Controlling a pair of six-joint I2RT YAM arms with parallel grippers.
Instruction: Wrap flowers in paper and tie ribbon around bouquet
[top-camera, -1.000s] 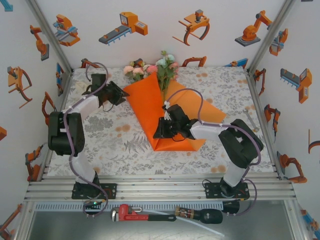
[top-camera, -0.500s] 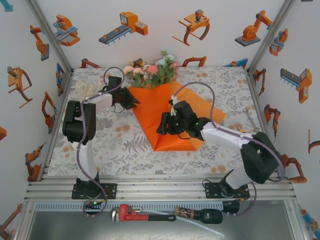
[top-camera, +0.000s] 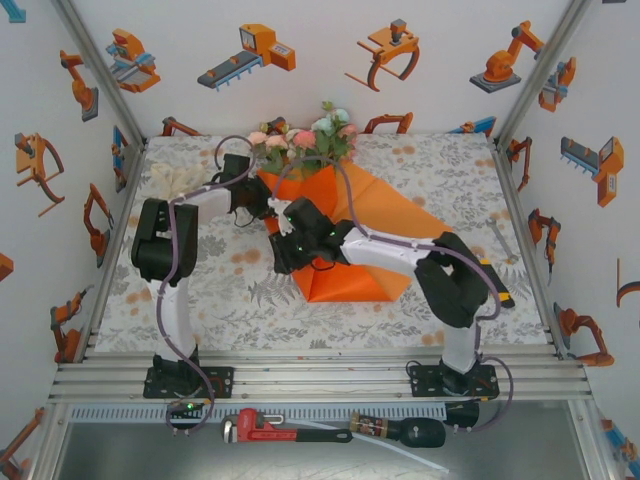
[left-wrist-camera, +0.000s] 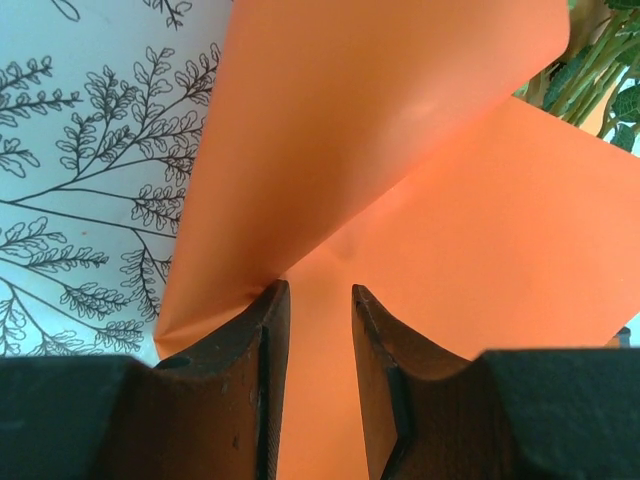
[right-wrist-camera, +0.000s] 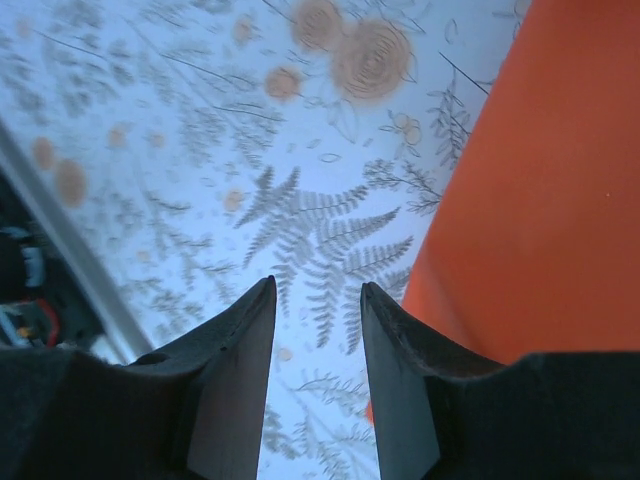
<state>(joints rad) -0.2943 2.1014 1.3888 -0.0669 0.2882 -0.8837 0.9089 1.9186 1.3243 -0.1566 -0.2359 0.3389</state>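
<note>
Finds the right gripper (right-wrist-camera: 316, 292) carried left since half a second ago, off the middle of the paper (top-camera: 365, 250) to its left edge. Leaves its jaws parted over the fern-print tablecloth (top-camera: 215, 270), holding nothing. Brings the left gripper (left-wrist-camera: 320, 290) down to the sheet's far-left corner, jaws narrowly apart beside a raised flap, clamping nothing visible. Places the flowers (top-camera: 305, 140) at the paper's far end, blooms toward the far side.
</note>
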